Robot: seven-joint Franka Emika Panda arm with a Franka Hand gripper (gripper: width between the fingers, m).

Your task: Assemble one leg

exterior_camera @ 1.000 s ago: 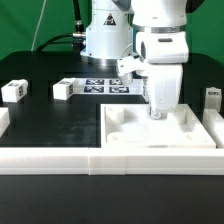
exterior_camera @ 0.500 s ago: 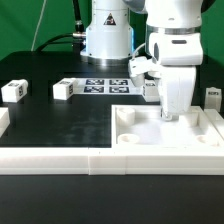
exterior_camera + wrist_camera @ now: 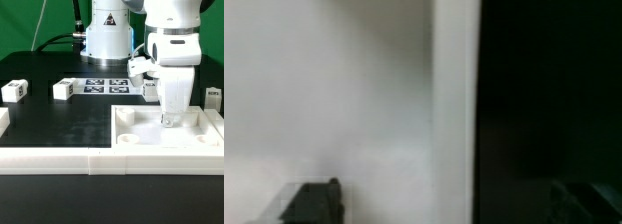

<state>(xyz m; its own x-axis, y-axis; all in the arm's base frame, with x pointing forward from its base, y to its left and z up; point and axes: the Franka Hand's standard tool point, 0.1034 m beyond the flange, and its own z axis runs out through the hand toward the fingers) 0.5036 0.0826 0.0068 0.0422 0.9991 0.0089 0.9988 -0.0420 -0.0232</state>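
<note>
My gripper (image 3: 168,119) is low over the far side of the big white square tray-like piece (image 3: 205,130), at the exterior view's right. In the wrist view its two dark fingertips (image 3: 313,203) stand wide apart, one over the white piece (image 3: 349,100) and one over the black table, with nothing held between them. Small white tagged legs stand on the black table: two at the exterior view's left (image 3: 13,90) (image 3: 63,89), one at the far right (image 3: 212,97). Another tagged block (image 3: 149,90) shows just behind the gripper.
The marker board (image 3: 105,86) lies near the robot base at the back. A white rail (image 3: 55,160) runs along the table's front, with a short piece at the left edge (image 3: 3,122).
The gripper has moved toward the exterior view's right. The big white piece has slid right with it. Little differs over the last half second.
</note>
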